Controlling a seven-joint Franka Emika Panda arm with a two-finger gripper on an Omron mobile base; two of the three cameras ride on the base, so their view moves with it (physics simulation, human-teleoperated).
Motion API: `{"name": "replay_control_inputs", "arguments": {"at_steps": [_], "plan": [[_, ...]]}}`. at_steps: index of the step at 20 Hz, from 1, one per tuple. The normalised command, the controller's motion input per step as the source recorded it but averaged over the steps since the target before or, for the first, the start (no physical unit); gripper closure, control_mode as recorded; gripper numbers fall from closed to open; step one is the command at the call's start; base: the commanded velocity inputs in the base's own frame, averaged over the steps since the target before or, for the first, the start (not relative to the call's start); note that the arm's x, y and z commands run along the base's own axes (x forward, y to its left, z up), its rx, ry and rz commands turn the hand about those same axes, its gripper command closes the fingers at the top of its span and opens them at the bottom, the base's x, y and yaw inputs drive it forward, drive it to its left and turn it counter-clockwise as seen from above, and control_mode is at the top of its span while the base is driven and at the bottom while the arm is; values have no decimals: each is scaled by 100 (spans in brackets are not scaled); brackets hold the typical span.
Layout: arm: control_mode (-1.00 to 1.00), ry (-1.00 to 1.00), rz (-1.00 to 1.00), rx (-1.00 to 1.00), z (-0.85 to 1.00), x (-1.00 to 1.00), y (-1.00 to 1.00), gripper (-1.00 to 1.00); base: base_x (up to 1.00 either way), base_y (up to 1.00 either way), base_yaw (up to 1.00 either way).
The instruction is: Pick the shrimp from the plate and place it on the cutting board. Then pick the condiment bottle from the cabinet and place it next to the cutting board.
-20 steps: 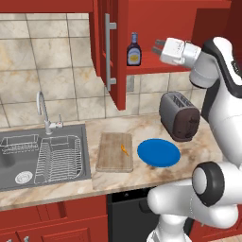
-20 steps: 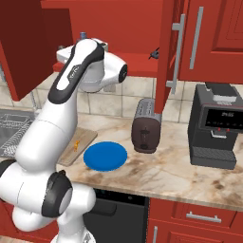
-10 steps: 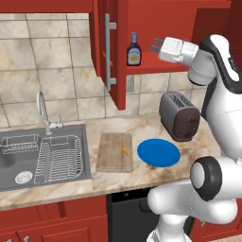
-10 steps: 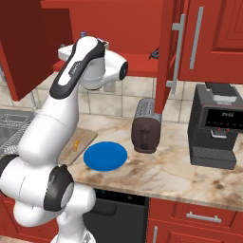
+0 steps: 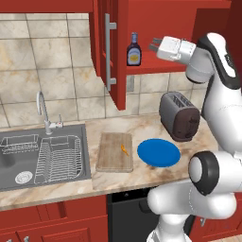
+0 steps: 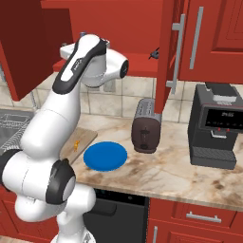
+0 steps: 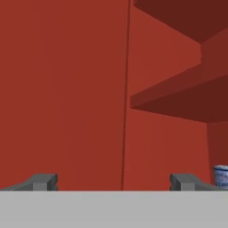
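So far: shrimp (image 5: 124, 150) lies on cutting board (image 5: 113, 158), blue plate (image 5: 159, 152) bare – first half done. Condiment bottle (image 5: 133, 50) upright on cabinet (image 5: 160, 14) shelf, untouched. Jaws spread wide, empty, level with it, just beside

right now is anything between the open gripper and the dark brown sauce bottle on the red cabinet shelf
Nothing visible stands between them. The open two-finger gripper hangs level with the dark-brown, blue-capped sauce bottle on the glossy red cabinet shelf, with only bare shelf between. The open door hangs on the bottle's far side.
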Motion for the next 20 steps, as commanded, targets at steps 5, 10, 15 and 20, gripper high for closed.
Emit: {"name": "replay_control_inputs", "arguments": {"at_steps": [5, 10, 15, 20], "plan": [[-100, 0, 0, 0, 0, 18, 0, -100, 0, 0, 0], [-100, 0, 0, 0, -2, 18, 0, -100, 0, 0, 0], [-100, 0, 0, 0, -8, 17, 0, -100, 0, 0, 0], [-100, 1, 0, 0, -9, 17, 0, -100, 0, 0, 0]]}}
